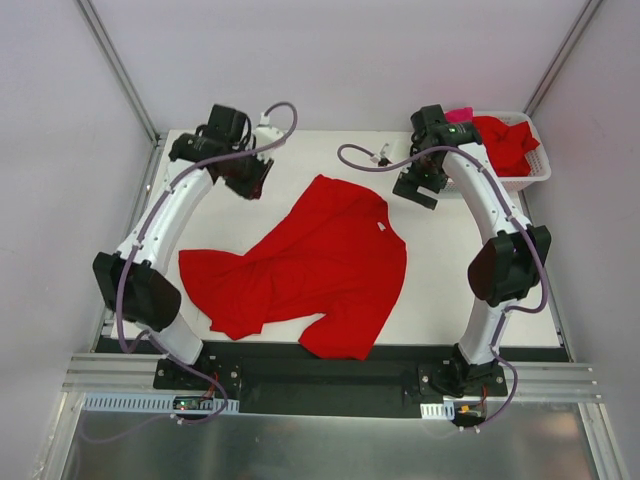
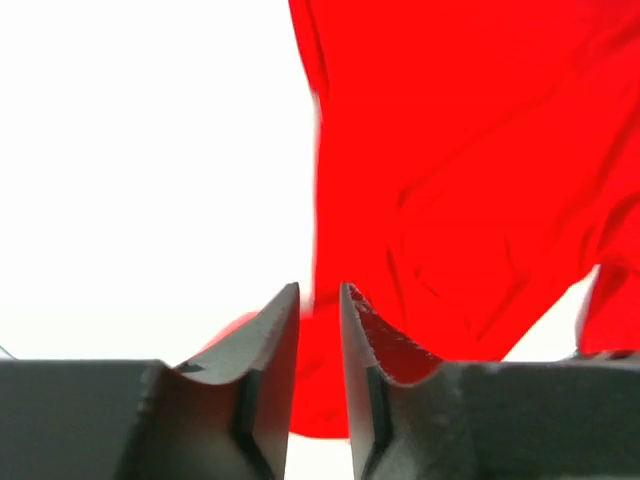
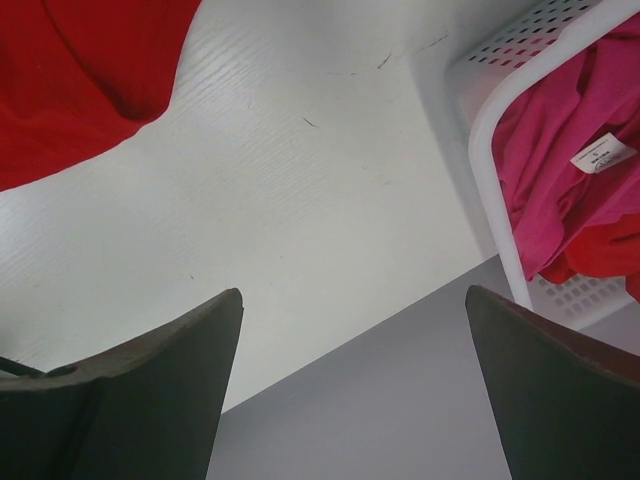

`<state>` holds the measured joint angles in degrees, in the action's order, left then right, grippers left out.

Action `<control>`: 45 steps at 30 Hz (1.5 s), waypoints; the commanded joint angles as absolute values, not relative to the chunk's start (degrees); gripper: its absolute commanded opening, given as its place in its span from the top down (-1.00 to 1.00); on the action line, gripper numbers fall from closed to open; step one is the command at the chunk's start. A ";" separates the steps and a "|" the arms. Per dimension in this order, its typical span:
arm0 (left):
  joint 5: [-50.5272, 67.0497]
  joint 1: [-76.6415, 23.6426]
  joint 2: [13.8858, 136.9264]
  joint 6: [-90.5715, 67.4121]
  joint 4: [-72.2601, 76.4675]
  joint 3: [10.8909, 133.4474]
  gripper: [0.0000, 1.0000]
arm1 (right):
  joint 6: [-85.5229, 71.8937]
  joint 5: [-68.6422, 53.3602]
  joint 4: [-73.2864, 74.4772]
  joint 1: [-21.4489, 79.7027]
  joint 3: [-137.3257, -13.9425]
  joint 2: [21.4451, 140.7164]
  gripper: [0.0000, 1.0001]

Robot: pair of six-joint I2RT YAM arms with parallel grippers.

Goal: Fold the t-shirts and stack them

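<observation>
We see a red t-shirt (image 1: 310, 265) lying unfolded and rumpled across the middle of the counter (image 1: 440, 290), its small white neck label (image 1: 381, 227) facing up near the right side. A second red t-shirt (image 1: 508, 140) and a magenta-pink t-shirt (image 3: 560, 170) sit bunched in the white slotted basket (image 1: 535, 172) at the far right corner. Our left hand (image 1: 250, 182) hovers just beside the spread shirt's far left edge, its fingers (image 2: 270, 340) a narrow slit apart with nothing pinched. Our right hand (image 1: 420, 190) hangs over bare counter between shirt and basket, spread wide and holding nothing.
</observation>
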<state>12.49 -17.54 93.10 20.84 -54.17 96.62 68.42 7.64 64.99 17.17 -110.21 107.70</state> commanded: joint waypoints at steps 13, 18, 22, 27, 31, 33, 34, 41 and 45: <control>22.41 -18.81 138.86 23.02 -56.95 136.58 -0.97 | 67.33 9.68 76.81 19.25 -106.45 98.97 -0.93; 22.76 -18.81 140.01 24.43 -54.23 133.43 -0.95 | 67.59 9.23 79.62 20.21 -104.76 96.07 -0.93; 20.66 -18.72 139.92 23.74 -50.98 131.31 -0.94 | 66.89 9.58 80.95 20.57 -105.64 96.42 -0.93; 14.60 -18.72 139.39 20.83 -47.12 129.12 -0.92 | 66.18 9.58 81.47 21.18 -107.05 97.56 -0.93; 15.89 -18.72 140.01 20.39 -46.41 129.02 -0.88 | 65.83 9.84 81.47 21.97 -107.58 98.61 -0.93; 18.27 -18.72 140.01 20.74 -46.32 128.41 -0.85 | 65.74 9.93 81.39 22.41 -107.58 99.05 -0.93; 20.20 -18.72 139.75 20.92 -46.41 127.97 -0.81 | 65.74 10.19 81.30 22.67 -107.58 99.23 -0.93; 20.14 -18.63 138.08 19.95 -46.06 127.35 -0.73 | 65.66 10.20 81.21 23.20 -107.32 99.84 -0.93; 20.12 -17.58 136.23 20.57 -46.05 127.09 -0.74 | 65.39 10.11 81.30 23.20 -107.23 100.37 -0.93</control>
<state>19.25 -18.31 141.75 20.53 -45.71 127.55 66.39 9.82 75.50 22.92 -105.21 100.03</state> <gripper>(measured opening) 0.870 0.964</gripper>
